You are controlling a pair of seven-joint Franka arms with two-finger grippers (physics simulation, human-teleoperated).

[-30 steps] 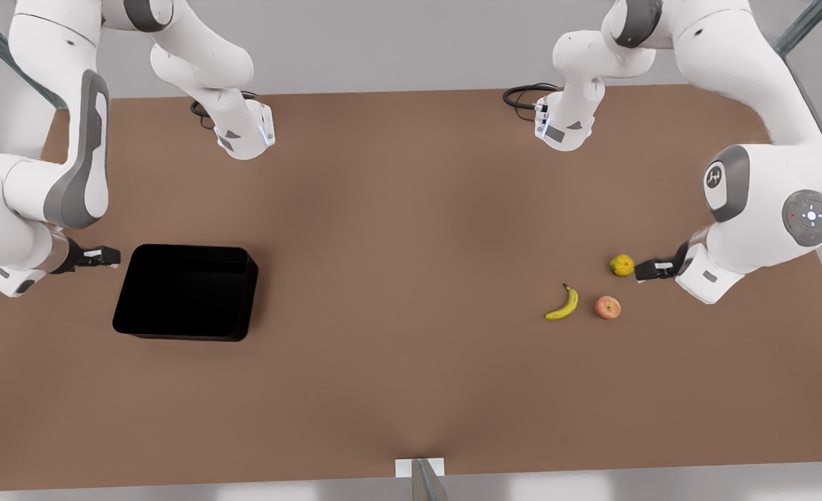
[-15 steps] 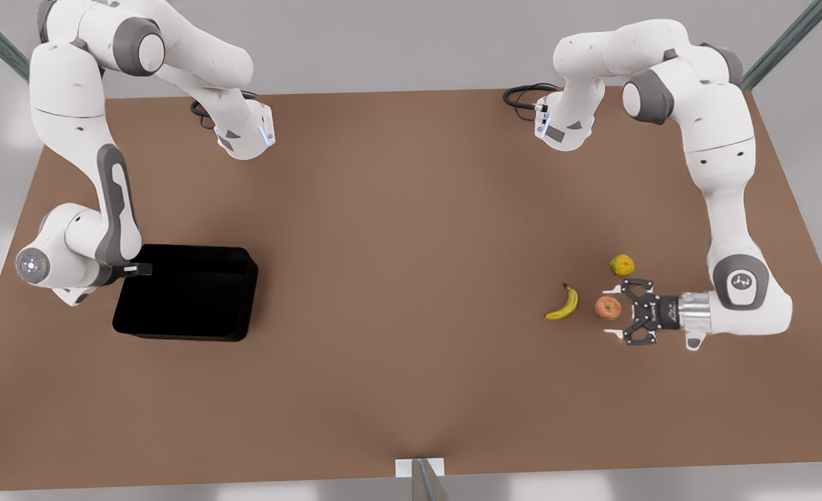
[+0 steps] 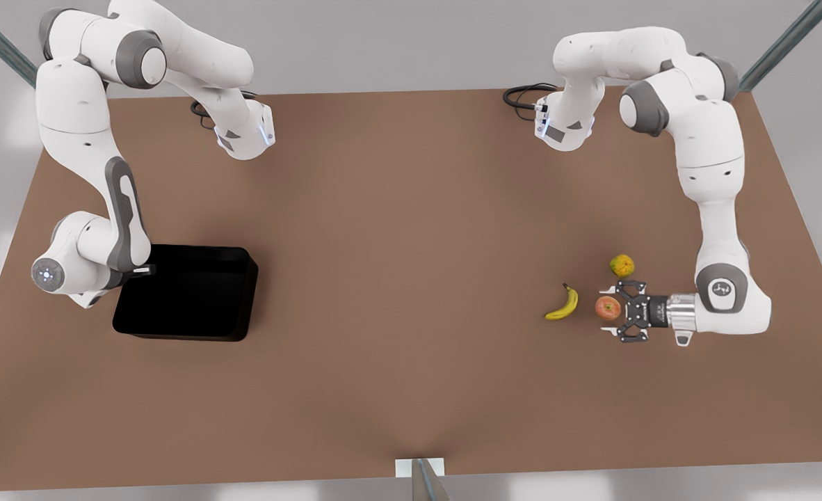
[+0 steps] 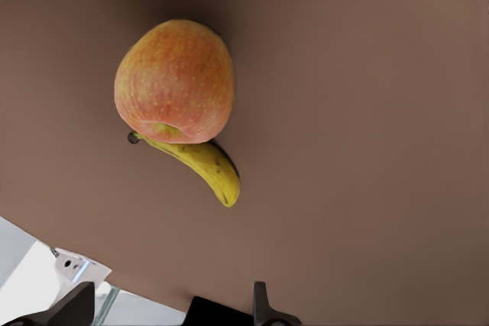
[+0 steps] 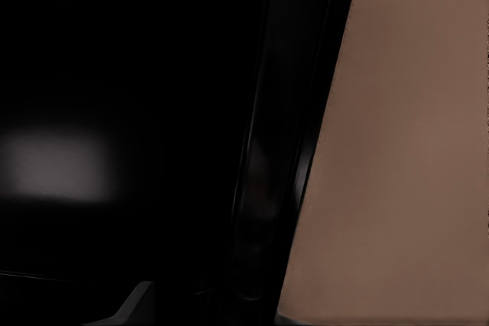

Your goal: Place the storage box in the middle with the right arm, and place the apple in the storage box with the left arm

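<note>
Left gripper (image 3: pixel 610 310) moved in since 0.5 s ago, fingers now wide around the apple (image 3: pixel 607 307), beside banana (image 3: pixel 563 303). Right gripper (image 3: pixel 144 269) at storage box (image 3: pixel 188 292) rim, finger state unclear.

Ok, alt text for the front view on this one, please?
Two white arms over a brown table: the left tool, open, straddles the apple, next to a banana and a yellow-green fruit. At the front view's left, the right tool is at the black box's rim.
</note>
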